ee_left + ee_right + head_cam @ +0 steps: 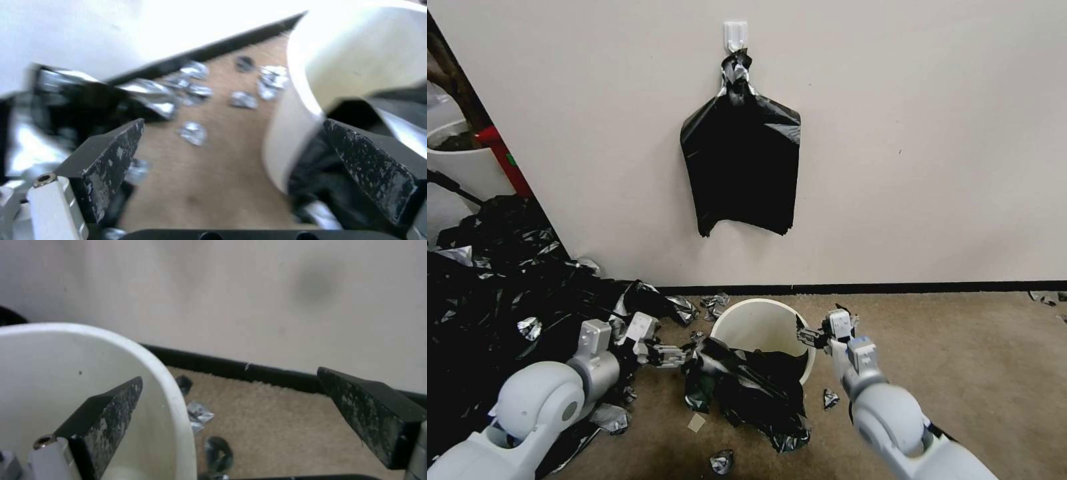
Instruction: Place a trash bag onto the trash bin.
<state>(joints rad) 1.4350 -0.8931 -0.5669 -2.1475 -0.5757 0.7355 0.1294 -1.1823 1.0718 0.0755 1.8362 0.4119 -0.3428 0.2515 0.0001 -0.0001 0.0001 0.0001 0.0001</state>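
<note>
Trash bag [754, 387] across trash bin [760, 319] mouth

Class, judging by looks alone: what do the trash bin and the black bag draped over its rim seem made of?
Trash bin: likely moulded plastic; smooth cream wall, plain rim. Trash bag: thin glossy plastic film; wrinkled, silvery highlights.

We see the trash bag [754, 390] covering the near rim of the trash bin [758, 320] beside the left gripper [684, 355], so that rim stays hidden. In the left wrist view the bin's wall [356, 66] runs off the picture's edge, and the silver scraps [193, 132] beyond the fingers [111, 160] are blurred.
</note>
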